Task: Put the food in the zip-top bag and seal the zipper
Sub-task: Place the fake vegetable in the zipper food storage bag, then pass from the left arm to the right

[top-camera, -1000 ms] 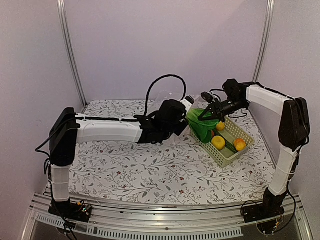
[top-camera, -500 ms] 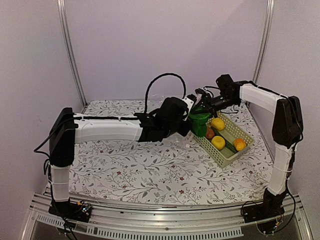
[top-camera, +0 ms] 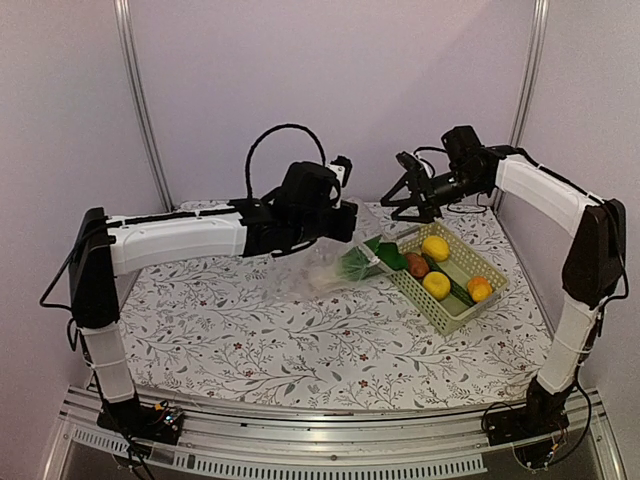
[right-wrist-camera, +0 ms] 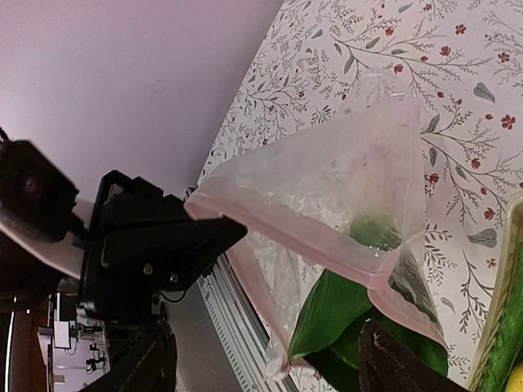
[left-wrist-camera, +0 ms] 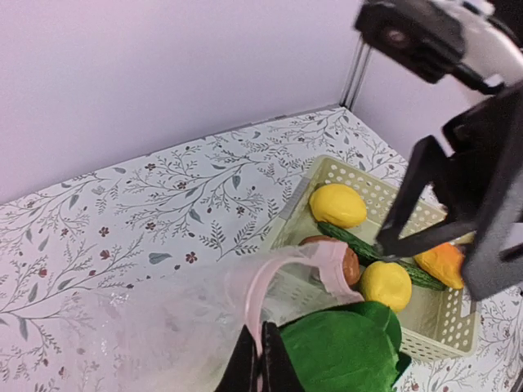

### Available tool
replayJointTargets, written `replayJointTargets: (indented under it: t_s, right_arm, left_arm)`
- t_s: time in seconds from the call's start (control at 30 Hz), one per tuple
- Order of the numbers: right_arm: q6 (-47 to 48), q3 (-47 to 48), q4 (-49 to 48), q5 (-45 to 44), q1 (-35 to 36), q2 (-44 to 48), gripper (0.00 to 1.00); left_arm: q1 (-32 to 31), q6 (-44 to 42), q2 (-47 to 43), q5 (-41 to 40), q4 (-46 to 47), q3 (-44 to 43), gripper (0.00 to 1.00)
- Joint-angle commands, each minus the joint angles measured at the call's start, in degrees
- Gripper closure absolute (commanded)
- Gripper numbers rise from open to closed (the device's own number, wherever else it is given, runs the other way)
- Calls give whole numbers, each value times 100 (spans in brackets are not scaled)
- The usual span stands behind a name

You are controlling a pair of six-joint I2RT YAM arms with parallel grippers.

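My left gripper (top-camera: 336,232) (left-wrist-camera: 260,363) is shut on the pale pink zipper (left-wrist-camera: 260,286) of the clear zip-top bag (top-camera: 315,272), holding its mouth up and open. The leafy green vegetable (top-camera: 368,258) (left-wrist-camera: 343,347) lies partly inside that mouth, its leaves sticking out toward the basket (top-camera: 470,262). In the basket lie two yellow fruits (left-wrist-camera: 337,204), a reddish-brown one (left-wrist-camera: 353,263), a dark cucumber (left-wrist-camera: 351,239) and an orange piece (left-wrist-camera: 441,263). My right gripper (top-camera: 405,205) (right-wrist-camera: 265,367) hangs open above the vegetable, holding nothing.
The pale green lattice basket (left-wrist-camera: 372,186) stands on the flowered tablecloth at the right, close to the bag's mouth. Metal frame posts (top-camera: 140,100) and the back wall bound the table. The left arm's black cable (top-camera: 265,150) loops above its wrist.
My right gripper has opened, let go of the leafy vegetable and drawn back upward. The left arm has shifted left with the bag, and the vegetable now rests in the bag's mouth.
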State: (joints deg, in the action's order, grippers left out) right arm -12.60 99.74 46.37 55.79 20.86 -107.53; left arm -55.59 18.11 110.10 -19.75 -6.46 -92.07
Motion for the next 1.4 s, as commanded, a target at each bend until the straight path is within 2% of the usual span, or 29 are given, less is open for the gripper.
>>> replayJointTargets:
  t_s: [0.0, 0.17, 0.27, 0.33, 0.4, 0.43, 0.47, 0.5, 0.53, 0.63, 0.77, 1.0, 1.13, 1.23, 1.3, 1.37]
  right_arm:
    - [437, 290, 255, -181, -49, 852, 24]
    - [951, 239, 402, -311, -432, 1435, 24]
    - [1414, -101, 409, -858, -599, 1675, 27]
    - [1670, -495, 202, -1108, -621, 1857, 30]
    - [1776, -850, -102, -959, -615, 1938, 36]
    - [1766, -897, -170, -922, -592, 1931, 38]
    - [1749, -869, -236, -926, -544, 1855, 40]
    - [1749, -791, -240, -953, -460, 1753, 42]
    - [1773, -667, -174, -995, -340, 1647, 43]
    - [2085, -391, 4, -1091, 120, 1268, 45]
    - [2092, -481, -378, -1204, 619, 1095, 46]
    - [1875, 27, -522, -1625, 1633, 360, 40]
    - [1321, 166, -852, -1943, 1802, 69, 37]
    - [799, 288, -847, -2683, 1813, -145, 45]
    - [699, 344, -849, -2920, 1815, -258, 56]
    - [664, 400, -837, -2935, 1812, -356, 73]
  left_arm:
    - [497, 384, -582, 243, -122, 383, 100]
    - [819, -227, -1075, 53, -1024, 189, 100]
    - [878, -881, -1387, -624, -1820, -204, 100]
    - [1012, -1229, -1582, -352, -1602, 166, 100]
    - [996, -1205, -1558, 184, -2017, -22, 100]
    - [994, -1308, -1562, 240, -2074, -33, 100]
    - [1034, -1361, -1581, -60, -1976, 106, 100]
    - [1100, -1320, -1625, -345, -1864, 273, 100]
    - [1170, -1230, -1648, -283, -1829, 374, 100]
    - [1213, -954, -1766, 420, -1615, 626, 100]
    - [1210, -527, -1733, 551, -1475, 707, 100]
    - [1128, -94, -1619, 941, -1466, 595, 100]
    - [1024, 10, -1581, 964, -1463, 595, 100]
    - [935, 56, -1585, 952, -1455, 577, 100]
    - [876, 57, -1589, 940, -1456, 566, 100]
    - [826, 53, -1582, 910, -1459, 580, 100]
